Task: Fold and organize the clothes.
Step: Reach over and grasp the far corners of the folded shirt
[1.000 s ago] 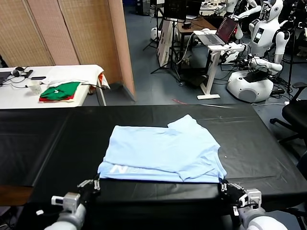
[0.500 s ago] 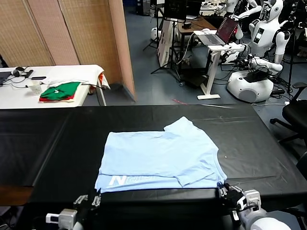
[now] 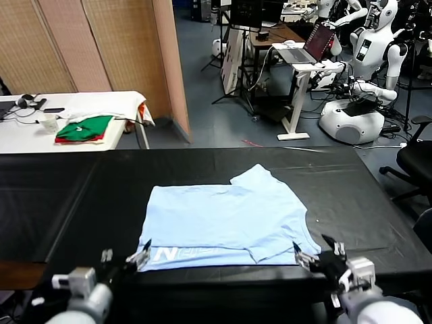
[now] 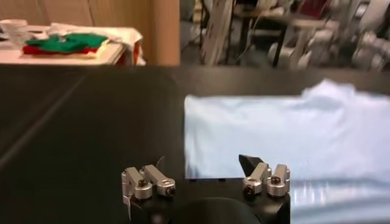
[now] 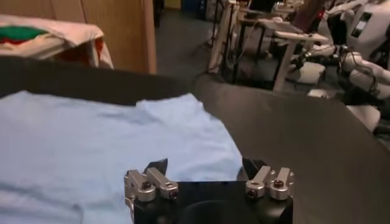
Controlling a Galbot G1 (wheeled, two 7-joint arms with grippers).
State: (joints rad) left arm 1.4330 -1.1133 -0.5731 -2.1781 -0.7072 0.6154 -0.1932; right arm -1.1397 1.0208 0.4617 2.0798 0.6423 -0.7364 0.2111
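The clothes are one pale sky-blue T-shirt [image 3: 226,219], folded flat on the black table [image 3: 67,196], with white lettering [image 3: 165,254] along its near left edge. My left gripper [image 3: 126,253] hovers open at the shirt's near left corner and holds nothing. The left wrist view shows that corner of the shirt [image 4: 286,134] just beyond the spread left gripper [image 4: 203,163]. My right gripper [image 3: 312,248] is open at the near right corner. In the right wrist view the shirt [image 5: 103,140] lies past the empty right gripper [image 5: 204,165].
A white side table [image 3: 27,135] at the far left carries folded green and red garments [image 3: 84,128]. Wooden screens [image 3: 101,47] stand behind it. Beyond the table are a laptop desk [image 3: 304,57], parked robots [image 3: 361,101] and an office chair [image 3: 415,162] at the right.
Both grippers were shut on the shirt's near corners and drew them toward the table's near edge. They have since opened and let go, and the shirt lies flat.
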